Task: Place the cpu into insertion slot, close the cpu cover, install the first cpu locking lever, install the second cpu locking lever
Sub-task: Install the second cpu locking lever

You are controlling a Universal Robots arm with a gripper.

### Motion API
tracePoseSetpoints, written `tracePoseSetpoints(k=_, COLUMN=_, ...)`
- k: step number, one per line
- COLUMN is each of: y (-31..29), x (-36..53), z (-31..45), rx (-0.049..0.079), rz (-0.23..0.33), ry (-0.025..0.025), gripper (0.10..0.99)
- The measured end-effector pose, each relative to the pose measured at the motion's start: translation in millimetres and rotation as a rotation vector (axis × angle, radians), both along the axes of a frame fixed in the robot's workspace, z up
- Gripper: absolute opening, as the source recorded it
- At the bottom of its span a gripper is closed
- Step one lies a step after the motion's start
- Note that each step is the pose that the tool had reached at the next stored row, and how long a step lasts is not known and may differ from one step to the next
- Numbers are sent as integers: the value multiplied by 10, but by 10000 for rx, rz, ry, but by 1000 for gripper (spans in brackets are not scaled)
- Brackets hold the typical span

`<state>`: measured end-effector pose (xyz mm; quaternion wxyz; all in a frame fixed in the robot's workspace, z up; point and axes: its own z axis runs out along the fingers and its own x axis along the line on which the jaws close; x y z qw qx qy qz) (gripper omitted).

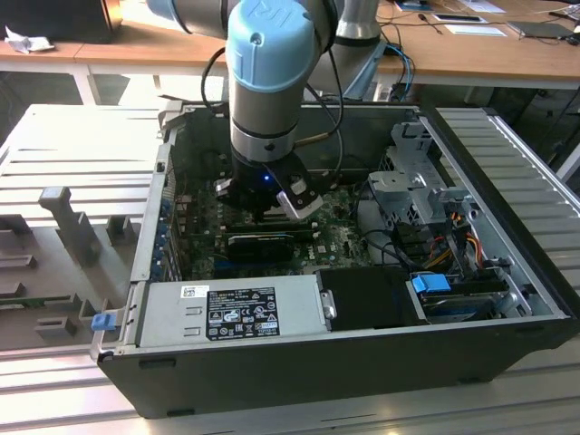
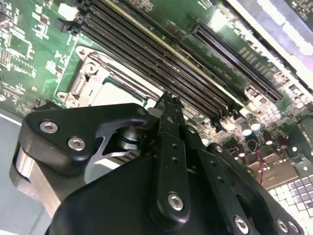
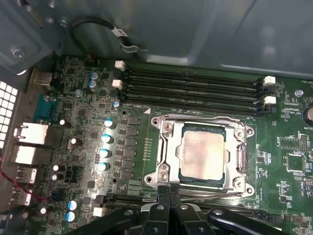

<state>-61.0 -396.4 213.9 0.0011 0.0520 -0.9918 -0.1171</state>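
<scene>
Green motherboard (image 1: pixel 335 237) lay in the floor of an open grey computer case (image 1: pixel 299 362) in the exterior view, the case resting on a slatted metal bench (image 1: pixel 63 163). The blue-capped arm (image 1: pixel 272 54) reached straight down into the case, and its claw (image 1: pixel 263 216) hung low over the board, just behind a black finned card (image 1: pixel 263 245). A grey power supply (image 1: pixel 231 313) ran along the near wall.

In the second wrist view, the claw (image 2: pixel 168 104) appeared with its black fingers (image 2: pixel 171 142) pressed together, nothing seen between them, their tip close above the grey metal cpu cover (image 2: pixel 98 73), beside the long black memory slots (image 2: pixel 146 54).

In the first wrist view, the cpu (image 3: pixel 203 154) sat flat in the insertion slot (image 3: pixel 182 177), its pale tan face showing through the window of the cpu cover (image 3: pixel 166 142), which lay down over it. The claw (image 3: pixel 168 192) was drawn tight to a narrow tip at the socket's near edge, just beside a thin metal locking lever (image 3: pixel 215 195) that ran along that edge. Four memory slots (image 3: pixel 190 90) lay beyond the socket.
</scene>
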Motion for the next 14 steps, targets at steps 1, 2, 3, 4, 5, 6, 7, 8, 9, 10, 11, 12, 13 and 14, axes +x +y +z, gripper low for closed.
tracePoseSetpoints(k=1, y=-10, x=-7, z=0, rx=57, rz=0, ry=1, gripper=106)
tracePoseSetpoints(k=2, y=-35, x=-31, z=0, rx=212, rz=-2, ry=1, gripper=106)
tracePoseSetpoints(k=3, y=-47, x=-42, z=0, rx=285, rz=2, ry=1, gripper=106)
tracePoseSetpoints(k=4, y=-62, x=-58, z=0, rx=378, rz=0, ry=0, gripper=106)
tracePoseSetpoints(k=5, y=-69, x=-70, z=-1, rx=421, rz=-3, ry=0, gripper=106)
tracePoseSetpoints(k=6, y=-75, x=-80, z=-1, rx=446, rz=-2, ry=0, gripper=106)
tracePoseSetpoints(k=7, y=-84, x=-89, z=-1, rx=479, rz=-1, ry=0, gripper=106)
tracePoseSetpoints(k=8, y=-88, x=-95, z=-4, rx=521, rz=1, ry=0, gripper=106)
tracePoseSetpoints(k=9, y=-87, x=-96, z=-10, rx=540, rz=1, ry=0, gripper=106)
tracePoseSetpoints(k=10, y=-87, x=-97, z=-29, rx=604, rz=-2, ry=0, gripper=106)
tracePoseSetpoints(k=11, y=-88, x=-97, z=-56, rx=643, rz=-1, ry=0, gripper=106)
tracePoseSetpoints(k=12, y=-88, x=-97, z=-73, rx=660, rz=-1, ry=1, gripper=106)
tracePoseSetpoints(k=13, y=-88, x=-97, z=-88, rx=675, rz=-1, ry=0, gripper=106)
tracePoseSetpoints(k=14, y=-88, x=-99, z=-112, rx=711, rz=0, ry=1, gripper=106)
